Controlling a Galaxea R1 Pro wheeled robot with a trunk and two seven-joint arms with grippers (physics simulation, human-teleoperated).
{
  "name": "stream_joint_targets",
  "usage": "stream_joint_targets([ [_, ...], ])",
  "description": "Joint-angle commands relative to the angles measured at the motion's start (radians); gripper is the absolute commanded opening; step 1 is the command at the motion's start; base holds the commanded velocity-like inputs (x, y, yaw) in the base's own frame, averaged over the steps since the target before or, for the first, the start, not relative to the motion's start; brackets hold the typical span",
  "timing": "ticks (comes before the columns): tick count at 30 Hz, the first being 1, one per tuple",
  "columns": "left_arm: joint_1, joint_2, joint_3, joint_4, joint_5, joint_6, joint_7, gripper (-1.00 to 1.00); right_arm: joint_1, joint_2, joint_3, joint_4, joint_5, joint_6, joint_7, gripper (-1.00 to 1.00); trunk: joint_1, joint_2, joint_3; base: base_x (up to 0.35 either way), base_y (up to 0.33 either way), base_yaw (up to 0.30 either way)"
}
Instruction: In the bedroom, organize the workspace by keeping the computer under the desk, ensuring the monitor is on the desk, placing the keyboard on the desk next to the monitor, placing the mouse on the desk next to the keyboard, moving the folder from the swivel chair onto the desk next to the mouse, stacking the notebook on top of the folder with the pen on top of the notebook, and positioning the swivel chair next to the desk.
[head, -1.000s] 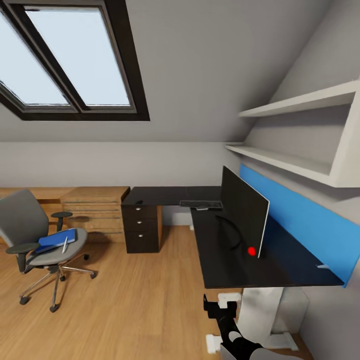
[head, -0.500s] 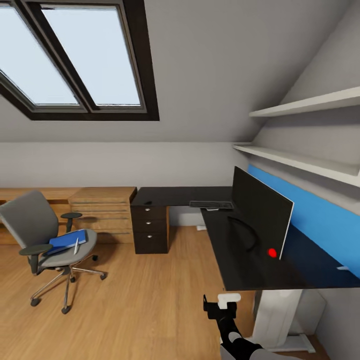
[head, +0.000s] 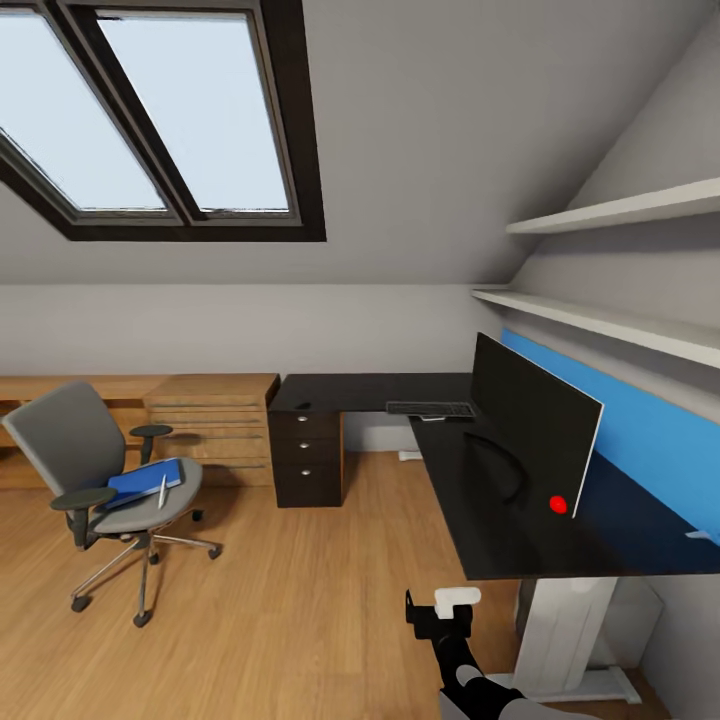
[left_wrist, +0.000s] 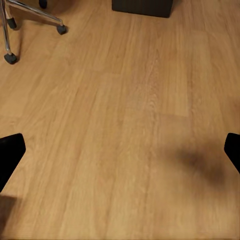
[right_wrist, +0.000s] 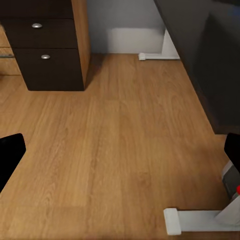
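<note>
The blue folder (head: 143, 481) lies flat on the seat of the chair (head: 105, 470), which stands well apart from the black table (head: 480, 500), out past its drawer unit (head: 308, 455). A pen (head: 161, 489) rests on the folder. The left hand (left_wrist: 120, 150) looks nearer the chair, whose castors show ahead of it. Both it and the right hand (right_wrist: 120, 160) are spread wide over the wood floor (head: 290, 600), holding nothing.

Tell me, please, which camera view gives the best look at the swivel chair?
The head view: it shows the whole swivel chair, from grey back and armrests down to the chrome base, with the blue folder on its seat. The left wrist view catches just part of the chrome base with castors over the floor.
</note>
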Motion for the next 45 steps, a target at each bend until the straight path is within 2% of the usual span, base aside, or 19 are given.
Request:
stream_joint_targets([
  [1,-0.001,-0.001,0.002,0.001,0.003,-0.003,0.0,1.0,-0.001,0.0,0.009,0.001,-0.004,-0.002,-0.005,1.0,0.0,-0.001,-0.002,-0.013,0.002,0.0],
  [7,-0.001,0.0,0.006,0.001,0.004,0.007,0.006,1.0,-0.001,0.011,0.009,0.001,-0.004,-0.002,-0.004,1.0,-0.019,0.034,0.014,-0.005,0.001,0.0],
  [9,-0.001,-0.001,0.006,0.001,0.005,0.046,0.006,1.0,-0.001,0.014,0.009,0.001,-0.004,-0.001,-0.004,1.0,-0.027,0.048,0.02,-0.001,0.0,0.0],
  [12,-0.001,-0.001,0.005,-0.006,0.005,0.157,0.003,1.0,-0.001,0.015,0.009,0.001,-0.004,-0.001,-0.004,1.0,-0.038,0.069,0.03,0.0,0.0,0.0],
  [14,-0.001,-0.007,0.004,-0.044,0.006,0.26,0.002,1.0,-0.001,0.016,0.009,0.001,-0.004,0.0,-0.003,1.0,-0.046,0.083,0.036,0.0,0.0,0.0],
  [16,-0.001,-0.01,0.004,-0.081,0.006,0.302,0.003,1.0,-0.001,0.017,0.009,0.001,-0.004,0.0,-0.003,1.0,-0.053,0.097,0.042,0.0,0.0,0.0],
  [20,-0.002,-0.018,0.002,-0.126,0.005,0.34,0.005,1.0,-0.001,0.017,0.009,0.003,-0.004,0.001,0.012,1.0,-0.069,0.125,0.055,0.0,0.0,0.0],
  [24,-0.002,-0.034,0.0,-0.202,0.003,0.385,0.006,1.0,-0.001,0.017,0.009,0.006,-0.004,0.002,0.06,1.0,-0.084,0.153,0.067,0.0,0.0,0.0],
  [27,-0.002,-0.038,0.0,-0.284,0.002,0.458,0.007,1.0,-0.001,0.017,0.009,0.006,-0.004,0.003,0.109,1.0,-0.096,0.174,0.077,0.0,0.0,0.0],
  [28,-0.002,-0.039,0.0,-0.328,0.002,0.503,0.007,1.0,-0.001,0.017,0.009,0.007,-0.004,0.004,0.129,1.0,-0.099,0.181,0.08,0.0,0.0,0.0],
  [32,-0.002,-0.04,0.001,-0.428,0.003,0.606,0.007,1.0,-0.001,0.017,0.009,0.006,-0.006,0.018,0.156,1.0,-0.115,0.209,0.092,0.0,0.0,0.0],
  [36,-0.001,-0.04,0.001,-0.471,0.004,0.632,0.007,1.0,-0.001,0.017,0.007,0.011,-0.008,0.077,0.164,1.0,-0.13,0.237,0.105,0.0,0.0,0.0],
  [38,-0.001,-0.04,0.004,-0.488,0.004,0.633,0.006,1.0,0.001,0.017,0.005,0.021,-0.009,0.161,0.168,1.0,-0.138,0.251,0.111,0.0,0.0,0.0],
  [40,-0.001,-0.039,0.019,-0.495,0.005,0.601,0.005,1.0,0.014,0.017,0.004,0.026,-0.01,0.23,0.171,1.0,-0.145,0.265,0.117,0.0,0.0,0.0],
  [45,-0.001,-0.037,0.055,-0.486,0.003,0.492,0.005,1.0,0.049,0.017,0.002,0.028,-0.01,0.271,0.173,1.0,-0.165,0.3,0.133,0.0,0.0,0.0],
])
